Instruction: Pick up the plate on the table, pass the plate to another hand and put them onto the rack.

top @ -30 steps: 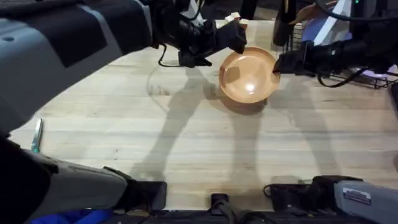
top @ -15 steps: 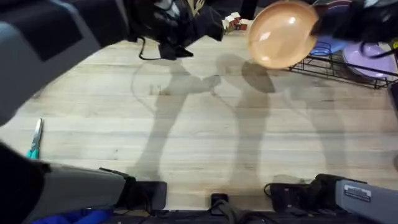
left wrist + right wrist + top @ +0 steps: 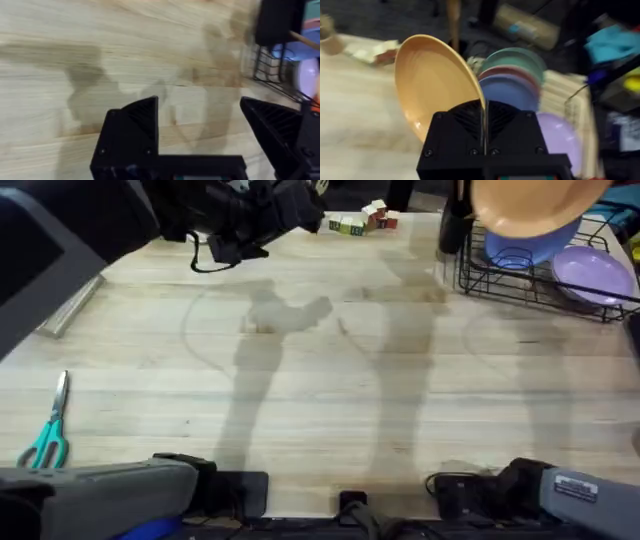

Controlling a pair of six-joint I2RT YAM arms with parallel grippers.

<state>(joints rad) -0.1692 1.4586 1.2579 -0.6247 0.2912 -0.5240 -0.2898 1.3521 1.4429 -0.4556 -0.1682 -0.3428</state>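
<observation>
The orange-tan plate (image 3: 525, 205) hangs in the air at the far right, above the black wire rack (image 3: 530, 280). In the right wrist view my right gripper (image 3: 482, 122) is shut on the rim of the plate (image 3: 430, 85), which stands on edge and tilted. My left gripper (image 3: 300, 210) is at the far left-centre of the table (image 3: 320, 400), well apart from the plate. In the left wrist view its fingers (image 3: 135, 125) stand wide apart over bare wood, with nothing between them and the rack (image 3: 272, 75) off to one side.
A blue plate (image 3: 525, 248) and a lilac plate (image 3: 595, 275) sit in the rack. Teal-handled scissors (image 3: 45, 440) lie at the near left. A metal bar (image 3: 70, 305) lies at the left edge, and small toy blocks (image 3: 360, 220) sit at the far edge.
The left gripper drew back to the left. The right gripper carried the plate up and to the right, from the far middle of the table to above the rack.
</observation>
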